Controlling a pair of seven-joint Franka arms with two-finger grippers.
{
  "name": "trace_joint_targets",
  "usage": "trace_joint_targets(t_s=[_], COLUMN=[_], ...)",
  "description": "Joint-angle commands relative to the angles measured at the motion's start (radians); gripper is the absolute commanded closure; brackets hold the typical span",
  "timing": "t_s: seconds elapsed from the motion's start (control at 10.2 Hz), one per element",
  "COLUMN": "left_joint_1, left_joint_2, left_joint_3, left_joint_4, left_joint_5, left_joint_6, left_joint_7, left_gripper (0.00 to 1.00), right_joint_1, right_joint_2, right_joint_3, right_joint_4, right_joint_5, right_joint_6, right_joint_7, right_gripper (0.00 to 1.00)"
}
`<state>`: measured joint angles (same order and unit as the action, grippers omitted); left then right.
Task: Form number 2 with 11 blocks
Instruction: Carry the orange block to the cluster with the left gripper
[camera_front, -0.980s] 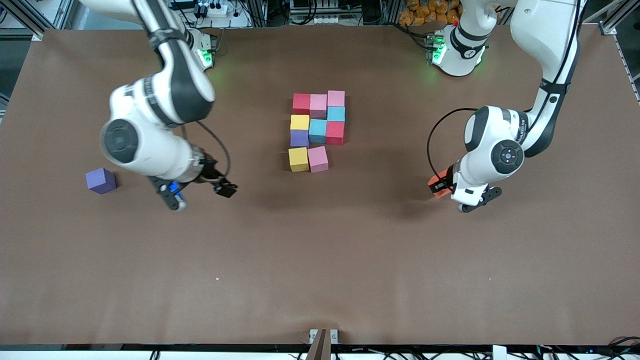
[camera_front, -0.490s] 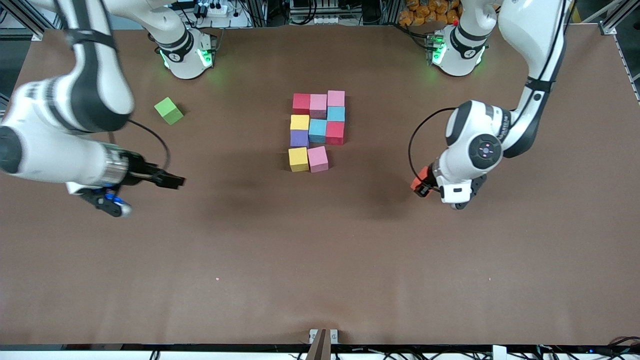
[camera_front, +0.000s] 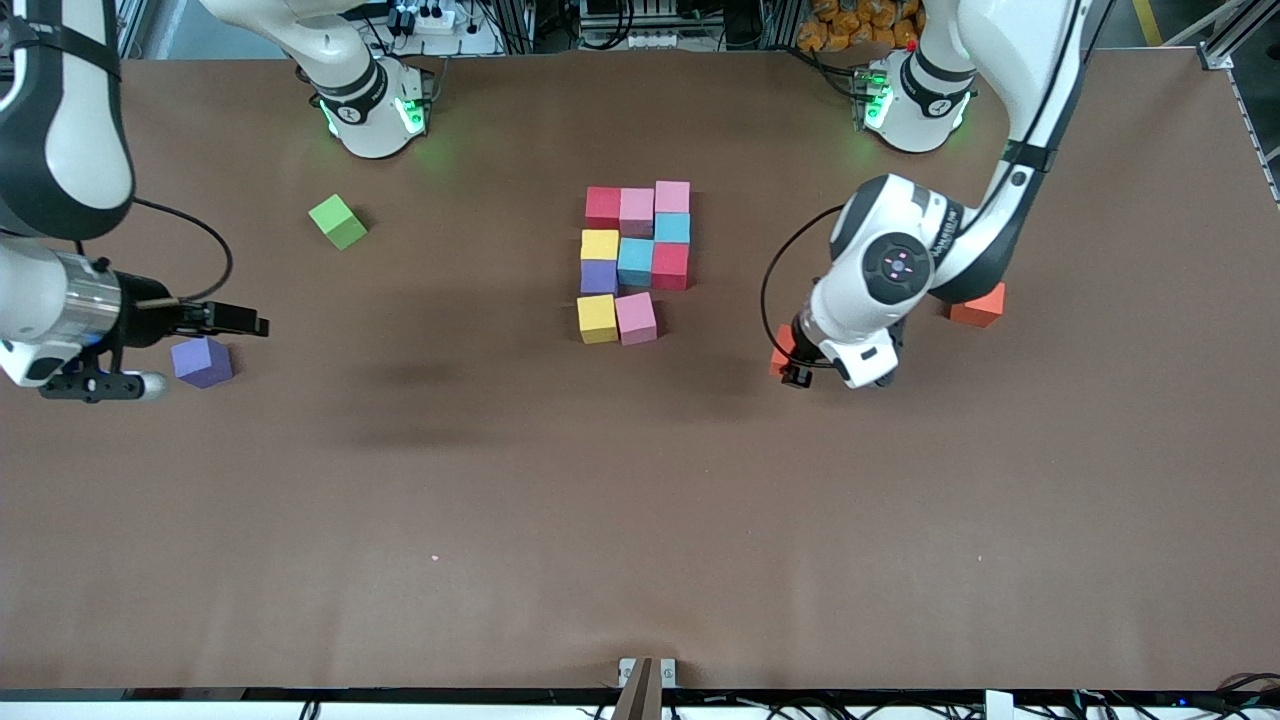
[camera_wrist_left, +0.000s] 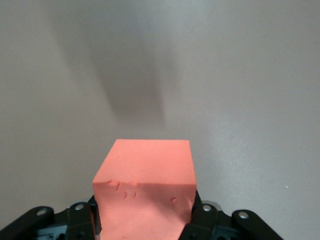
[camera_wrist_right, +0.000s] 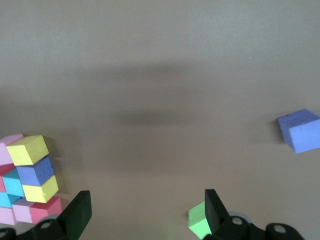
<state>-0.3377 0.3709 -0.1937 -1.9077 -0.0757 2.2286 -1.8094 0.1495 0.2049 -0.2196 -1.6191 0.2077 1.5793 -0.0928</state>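
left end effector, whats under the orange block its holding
Only bare brown table and a shadow lie under the orange block held in the left end effector. The patch right beneath it is bare.

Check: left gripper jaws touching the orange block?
Touching. The left wrist view shows the left gripper with its jaws pressed against both sides of the orange block, held above bare table.

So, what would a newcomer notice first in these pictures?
First, the cluster of coloured blocks at the middle of the table, a packed, nearly rectangular patch. Then the left gripper, shut on an orange block, in the air beside the cluster toward the left arm's end. The right gripper hangs open over bare table, a lone purple block off to one side.
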Motion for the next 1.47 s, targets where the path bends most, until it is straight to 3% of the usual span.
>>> trace_joint_targets(t_s=[0.0,0.1,0.39,0.49,0.59,0.98,1.37], left_joint_1=[-0.029,-0.038,-0.08,-0.092,-0.11,-0.167,-0.199], left_joint_2=[0.01,0.023,0.069,0.085,0.097,0.157,0.19], left_joint_3=[0.002,0.0,0.002,0.002,0.002,0.004,0.004], left_joint_4=[0.047,0.07,0.116,0.121,0.127,0.125,0.114], left_joint_5=[-0.013,-0.013,-0.012,-0.009,-0.009,-0.004,-0.003], left_joint_6=[-0.014,-0.012,-0.009,-0.006,-0.004,0.063,0.132], left_joint_7=[-0.141,-0.207,-0.339,-0.388,-0.451,-0.631,-0.688], left_gripper=[0.72,0.72,0.72,0.72,0.72,0.71,0.71], right_joint_1=[-0.173,-0.192,-0.192,-0.191,-0.189,-0.188,-0.186], right_joint_2=[-0.08,-0.122,-0.203,-0.219,-0.225,-0.197,-0.194], right_joint_3=[0.222,0.256,0.259,0.278,0.285,0.26,0.227], right_joint_4=[-0.042,-0.06,-0.059,-0.041,-0.01,0.18,0.183], right_joint_5=[-0.068,-0.094,-0.112,-0.169,-0.213,-0.223,-0.222], right_joint_6=[0.01,0.017,0.014,0.018,0.018,-0.085,-0.088], right_joint_7=[-0.013,-0.013,-0.024,-0.025,-0.024,-0.011,-0.007], right_gripper=[0.0,0.0,0.0,0.0,0.0,0.0,0.0])
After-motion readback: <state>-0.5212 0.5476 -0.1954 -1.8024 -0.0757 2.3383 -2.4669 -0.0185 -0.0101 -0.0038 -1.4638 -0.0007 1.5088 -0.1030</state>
